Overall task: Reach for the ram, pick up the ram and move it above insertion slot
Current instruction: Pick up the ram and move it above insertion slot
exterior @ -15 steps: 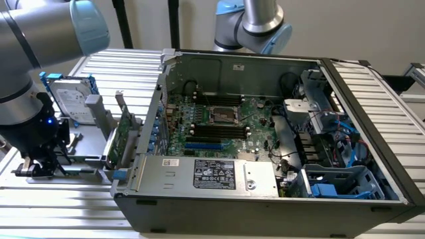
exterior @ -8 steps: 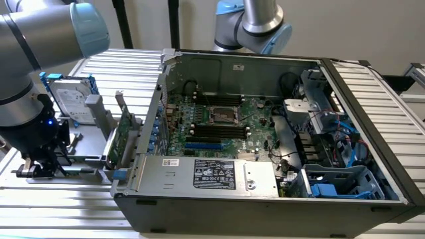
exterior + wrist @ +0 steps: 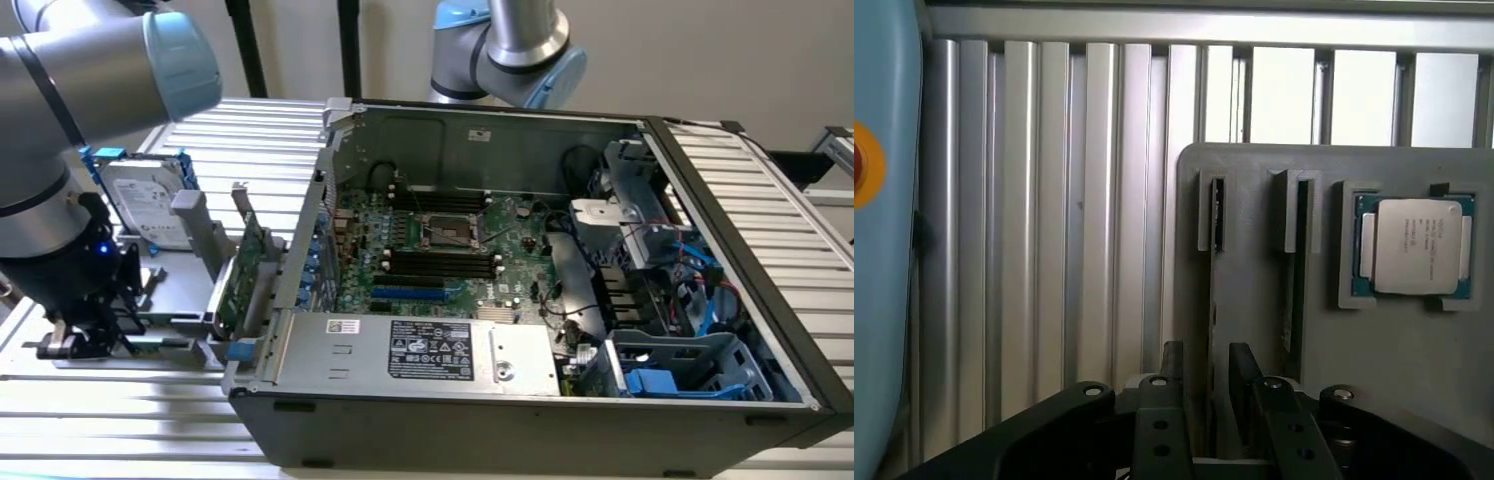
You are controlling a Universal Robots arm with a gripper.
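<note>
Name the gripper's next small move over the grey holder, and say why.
Probably close the fingers, gently. In the wrist view the open gripper straddles the ram, which stands on edge in a slot of the grey holder, with one finger on each side and neither seeming to touch it yet. From this position, a grip looks more apt than further travel.

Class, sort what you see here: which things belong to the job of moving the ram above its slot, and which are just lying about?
Belongs to the job: the ram, edge-on in its grey holder; the black insertion slot; the open gripper at the ram.
Lying about: hard drive; expansion card; processor chip; blue slot.
</note>
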